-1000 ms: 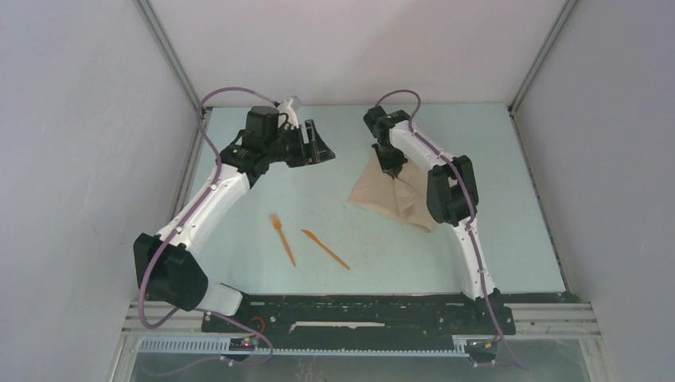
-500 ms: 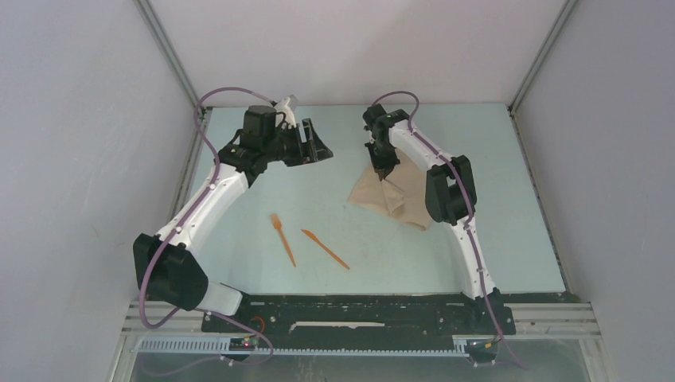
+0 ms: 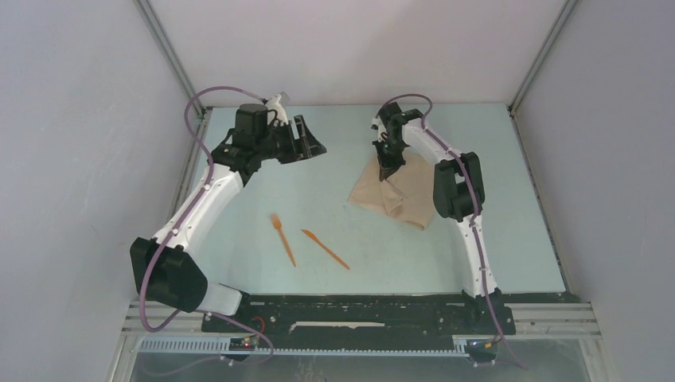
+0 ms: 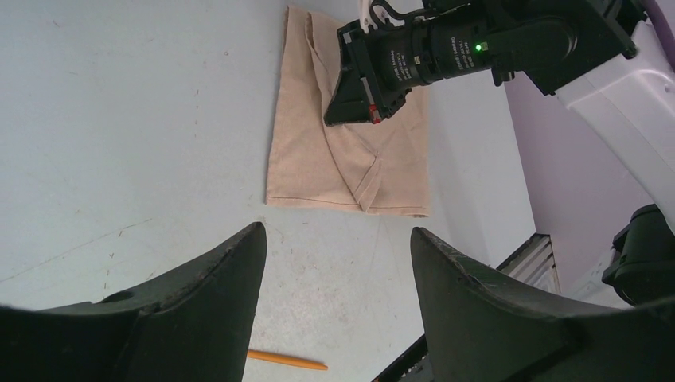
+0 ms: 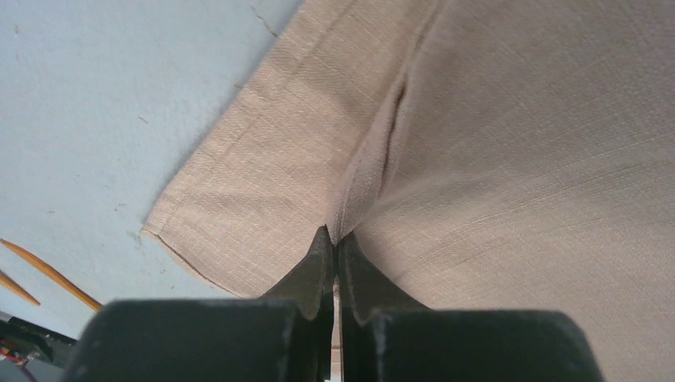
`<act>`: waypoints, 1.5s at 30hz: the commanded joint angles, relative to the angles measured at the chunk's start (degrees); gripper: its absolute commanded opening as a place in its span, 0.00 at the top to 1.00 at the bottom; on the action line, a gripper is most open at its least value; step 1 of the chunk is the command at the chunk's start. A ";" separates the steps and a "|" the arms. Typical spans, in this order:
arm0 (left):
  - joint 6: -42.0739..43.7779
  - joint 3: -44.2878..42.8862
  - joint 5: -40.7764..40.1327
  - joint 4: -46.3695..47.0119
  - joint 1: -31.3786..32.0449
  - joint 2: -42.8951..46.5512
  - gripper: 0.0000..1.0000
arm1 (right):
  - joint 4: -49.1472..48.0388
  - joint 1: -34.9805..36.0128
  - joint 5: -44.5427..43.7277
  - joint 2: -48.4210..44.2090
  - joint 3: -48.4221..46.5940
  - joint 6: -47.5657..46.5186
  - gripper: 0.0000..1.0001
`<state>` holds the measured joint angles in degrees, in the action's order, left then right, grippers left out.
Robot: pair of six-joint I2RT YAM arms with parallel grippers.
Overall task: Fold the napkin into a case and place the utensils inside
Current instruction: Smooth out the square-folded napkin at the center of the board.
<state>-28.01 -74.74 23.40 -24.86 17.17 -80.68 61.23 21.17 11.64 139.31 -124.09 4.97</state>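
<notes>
Well, standing by the table (image 3: pixel 509 255), I see the napkin (image 3: pixel 407 200) lying just past its middle, a touch toward two o'clock. It is a beige cloth, doubled over itself, with a loose flap and creases showing across the top layer. The right gripper (image 3: pixel 389 173) points down onto the napkin's twelve o'clock part. In the right wrist view its fingertips are pressed tight together (image 5: pixel 334 239), with a raised ridge of the napkin (image 5: pixel 517 159) running straight into them, so it is pinching a fold of cloth. From the left wrist the same black claw (image 4: pixel 329 121) sits on the napkin (image 4: pixel 310 163), whose edges lie flat on the table.

The left gripper (image 3: pixel 312 146) hangs over bare table at about ten o'clock from the middle, well apart from the cloth. Its two fingers are spread wide (image 4: pixel 338 232), with nothing between them.

The utensils lie out on the table toward eight o'clock, clear of the napkin and of both claws. The fork (image 3: pixel 282 237) is on the nine o'clock side and the knife (image 3: pixel 325 248) just beside it, the two slanting and not touching.
</notes>
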 commanded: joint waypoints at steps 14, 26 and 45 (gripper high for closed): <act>-1.54 1.18 4.13 2.88 -1.57 1.94 0.26 | -2.91 -1.46 6.75 -4.68 0.39 -2.62 1.00; -1.60 1.35 4.30 3.15 -1.79 2.18 0.26 | -1.83 -0.93 6.79 -4.08 -2.43 -2.41 1.00; -1.94 1.53 5.00 3.50 -2.11 2.05 0.26 | 0.11 0.06 7.68 -0.20 -5.59 -3.13 1.00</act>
<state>-29.56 -73.71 27.27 -23.20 15.55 -80.66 60.73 20.88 18.41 139.00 -127.35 2.81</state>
